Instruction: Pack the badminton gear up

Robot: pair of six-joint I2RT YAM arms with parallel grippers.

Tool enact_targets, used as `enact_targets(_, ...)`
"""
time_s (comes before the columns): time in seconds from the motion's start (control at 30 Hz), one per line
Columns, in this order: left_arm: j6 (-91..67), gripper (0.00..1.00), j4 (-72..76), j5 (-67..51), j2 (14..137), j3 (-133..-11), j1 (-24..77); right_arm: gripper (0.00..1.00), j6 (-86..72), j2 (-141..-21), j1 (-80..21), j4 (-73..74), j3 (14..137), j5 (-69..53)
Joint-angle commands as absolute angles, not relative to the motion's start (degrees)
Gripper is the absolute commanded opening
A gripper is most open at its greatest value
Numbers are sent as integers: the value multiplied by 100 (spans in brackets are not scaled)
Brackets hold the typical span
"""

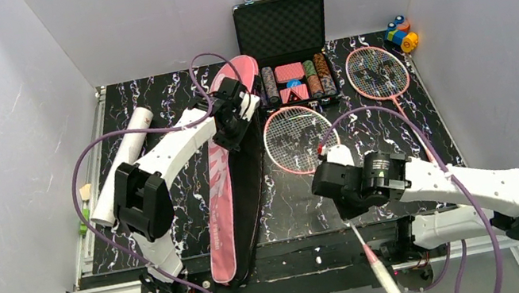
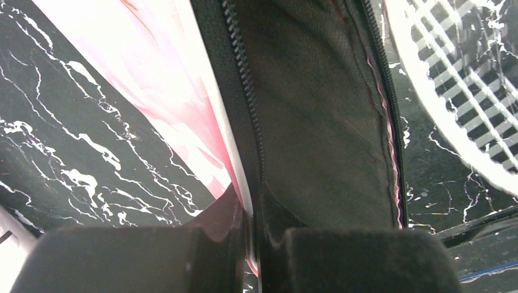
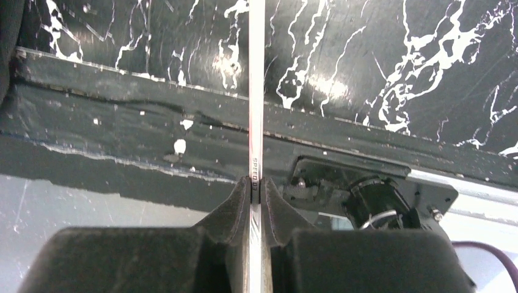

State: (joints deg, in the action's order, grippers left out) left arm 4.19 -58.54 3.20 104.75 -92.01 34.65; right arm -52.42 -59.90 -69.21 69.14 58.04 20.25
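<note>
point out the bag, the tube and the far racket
bag [image 1: 218,210], top view, pink side panel
tube [image 1: 126,150], top view, middle of body
far racket [image 1: 378,71], top view, strings of head

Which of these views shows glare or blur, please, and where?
Left wrist view: glare bleaches the pink fabric racket bag nearly white, and the racket's strung head looks overexposed and soft. Right wrist view: the thin white racket shaft is crisp, its lettering legible. Top view: evenly lit, sharp throughout.

Black marbled table [image 1: 152,101] — bearing pink bag [image 1: 216,194], white tube [image 1: 129,145], racket [image 1: 377,71], open chip case [image 1: 282,29].
</note>
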Motion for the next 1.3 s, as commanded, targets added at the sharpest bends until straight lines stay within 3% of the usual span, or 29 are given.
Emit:
enact_targets(0.0, 452, 0, -5889, 660, 10580, -9374, 3436, 1, -6006, -6337, -7625, 7862, 6540, 2589)
enact_targets(0.37, 409, 0, -5926, 534, 10781, -9377, 3436, 1, -6192, -7413, -8685, 8146, 7334, 2802)
enact_targets(0.63, 402, 0, -6213, -90, 9958, -9197, 3437, 1, -4405, -8545, -8842, 6347, 7987, 3327)
enact_targets(0.8, 565, 0, -6326, -751, 9729, -9117, 3432, 1, -4245, -8651, -8711, 5915, 8136, 3626)
enact_targets(1.27, 491, 0, -6356, -949, 9554, -8903, 3436, 1, -4539, -8258, -7582, 4608, 7448, 4198)
